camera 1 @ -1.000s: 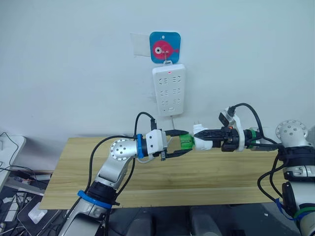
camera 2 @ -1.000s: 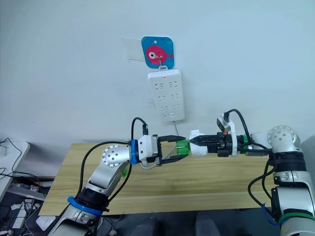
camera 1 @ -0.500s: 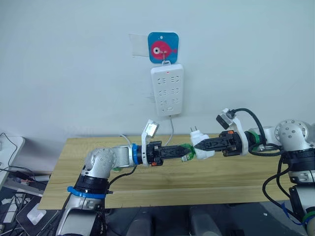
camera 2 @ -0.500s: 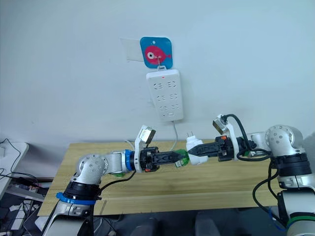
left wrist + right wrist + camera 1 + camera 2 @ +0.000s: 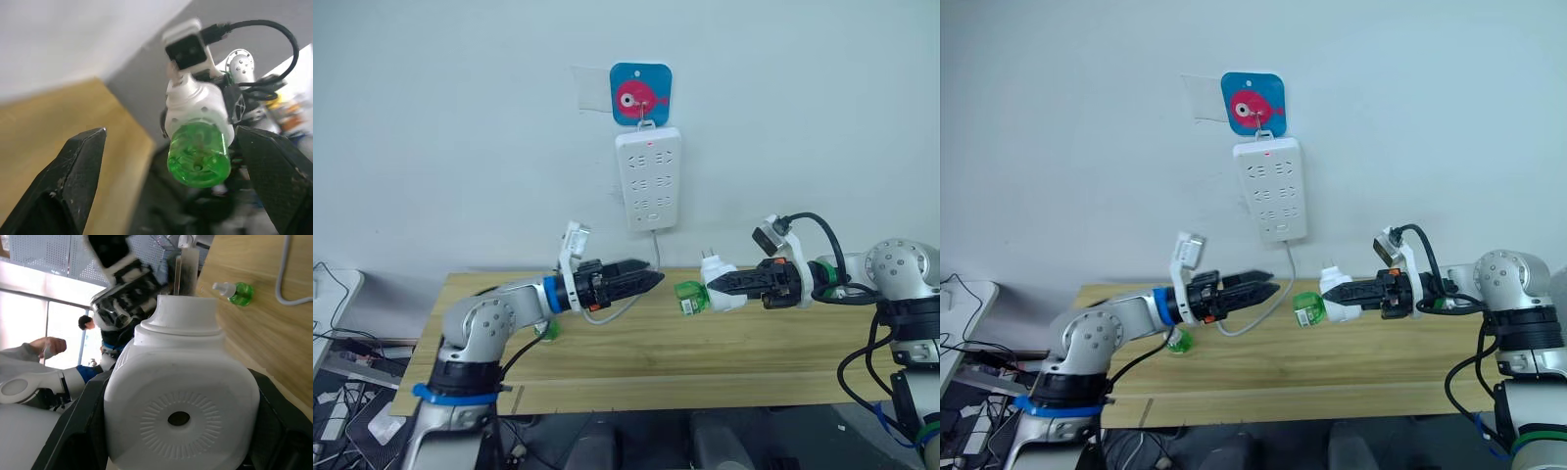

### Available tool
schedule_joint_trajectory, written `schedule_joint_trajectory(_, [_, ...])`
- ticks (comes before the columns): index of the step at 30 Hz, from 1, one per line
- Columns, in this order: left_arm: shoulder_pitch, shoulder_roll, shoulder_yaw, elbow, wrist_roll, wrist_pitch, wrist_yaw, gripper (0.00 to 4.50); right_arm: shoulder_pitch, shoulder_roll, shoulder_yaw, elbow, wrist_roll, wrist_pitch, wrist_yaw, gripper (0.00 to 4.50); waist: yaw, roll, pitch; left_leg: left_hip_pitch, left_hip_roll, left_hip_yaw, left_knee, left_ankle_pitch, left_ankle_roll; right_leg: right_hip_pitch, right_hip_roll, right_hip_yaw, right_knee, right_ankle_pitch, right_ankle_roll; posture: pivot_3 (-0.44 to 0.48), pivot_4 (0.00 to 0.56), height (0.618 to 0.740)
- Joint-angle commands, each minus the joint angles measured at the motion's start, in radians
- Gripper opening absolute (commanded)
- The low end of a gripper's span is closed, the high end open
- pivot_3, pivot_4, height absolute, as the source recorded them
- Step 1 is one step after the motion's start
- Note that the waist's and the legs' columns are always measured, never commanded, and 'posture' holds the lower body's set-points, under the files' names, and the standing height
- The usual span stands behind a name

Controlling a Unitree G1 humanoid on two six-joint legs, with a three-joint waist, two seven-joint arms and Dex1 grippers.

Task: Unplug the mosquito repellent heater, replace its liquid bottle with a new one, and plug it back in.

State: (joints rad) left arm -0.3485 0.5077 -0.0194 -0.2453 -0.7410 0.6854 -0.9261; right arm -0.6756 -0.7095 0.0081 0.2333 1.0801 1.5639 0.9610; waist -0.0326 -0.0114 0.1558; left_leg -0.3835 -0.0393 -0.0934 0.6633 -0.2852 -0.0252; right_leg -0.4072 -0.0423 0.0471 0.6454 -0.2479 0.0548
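Right hand (image 5: 736, 284), centre-right of the left eye view, is pinching the small white rounded plastic mosquito repellent heater (image 5: 718, 291) above the light wooden tabletop (image 5: 724, 352). A green translucent liquid bottle (image 5: 688, 298) is sitting in the heater's end, pointing toward the frame centre; plug prongs are sticking up from the heater's top.

Left hand (image 5: 643, 280), left of centre, is hanging level over the tabletop with its two black fingers (image 5: 73, 181) spread and nothing between them. It is pointing at the green bottle, with a clear gap between.

A second green bottle with a white cap (image 5: 234, 291) is standing on the tabletop at centre-left of the eye views.

The tall white multi-socket power strip (image 5: 648, 178) is hanging on the wall at upper centre, under a blue square hook plate with a pink fish (image 5: 640, 94). Its white cable (image 5: 1268, 307) is drooping down to the tabletop.
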Motion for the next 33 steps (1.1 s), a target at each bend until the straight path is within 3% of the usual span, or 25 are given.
schedule_joint_trajectory(1, [0.067,0.025,-0.132,-0.076,0.331,-0.525,-0.129,4.48,-0.037,0.019,-0.073,0.054,-0.001,0.01,0.003,3.03,0.007,0.001,0.001,0.0,-0.001,0.001,-0.001,0.0,0.0,0.0,-0.001,0.0,-0.001,0.0,-0.001,-0.013,0.162,0.74])
schedule_joint_trajectory(5, [0.108,-0.019,-0.201,0.077,0.572,-1.009,-0.109,4.48,-0.055,0.041,-0.093,0.076,-0.01,0.03,-0.009,3.03,0.013,0.0,0.002,-0.001,-0.003,0.004,-0.001,-0.002,0.004,0.0,-0.011,0.0,-0.002,0.0,-0.001,-0.015,0.163,0.74])
schedule_joint_trajectory(8, [0.088,-0.052,-0.223,0.202,0.699,-1.234,-0.037,4.48,-0.057,0.049,-0.102,0.067,-0.009,0.045,-0.017,3.03,0.016,0.001,0.003,-0.001,-0.003,0.003,0.0,-0.003,0.005,0.0,-0.011,-0.001,-0.001,0.0,-0.001,-0.016,0.165,0.74])
schedule_joint_trajectory(16, [-0.038,-0.156,-0.245,0.401,0.933,-1.501,0.2,4.48,-0.044,0.043,-0.086,0.035,0.021,0.051,-0.023,3.03,0.015,0.0,0.003,-0.001,-0.004,0.001,0.001,-0.003,0.006,0.0,-0.011,-0.004,0.0,0.0,0.0,-0.028,0.16,0.74])
schedule_joint_trajectory(23, [-0.086,-0.141,-0.277,0.453,0.96,-1.572,0.251,4.48,-0.046,0.042,-0.085,0.03,0.02,0.051,-0.025,3.03,0.006,0.0,0.003,-0.001,-0.003,0.001,0.001,-0.003,0.006,0.0,-0.01,-0.004,0.002,0.0,0.0,-0.036,0.16,0.74])
schedule_joint_trajectory(26, [-0.088,-0.128,-0.297,0.459,0.949,-1.587,0.25,3.94,-0.047,0.051,-0.088,0.03,0.014,0.051,-0.029,3.03,0.005,0.0,0.003,-0.001,-0.003,0.001,0.001,-0.003,0.006,0.0,-0.01,-0.004,0.002,0.0,0.0,-0.036,0.162,0.74])
schedule_joint_trajectory(31, [-0.081,-0.118,-0.321,0.456,0.917,-1.57,0.239,2.47,-0.045,0.054,-0.089,0.027,0.02,0.051,-0.034,3.03,0.004,0.0,0.003,-0.001,-0.003,0.0,0.001,-0.003,0.007,0.0,-0.01,-0.004,0.002,0.0,0.0,-0.035,0.164,0.74])
schedule_joint_trajectory(33, [-0.072,-0.118,-0.331,0.445,0.867,-1.531,0.216,2.28,-0.043,0.053,-0.088,0.023,0.02,0.051,-0.034,3.03,0.004,0.0,0.003,-0.001,-0.003,0.0,0.001,-0.003,0.007,0.0,-0.009,-0.004,0.002,0.0,0.0,-0.034,0.164,0.74])
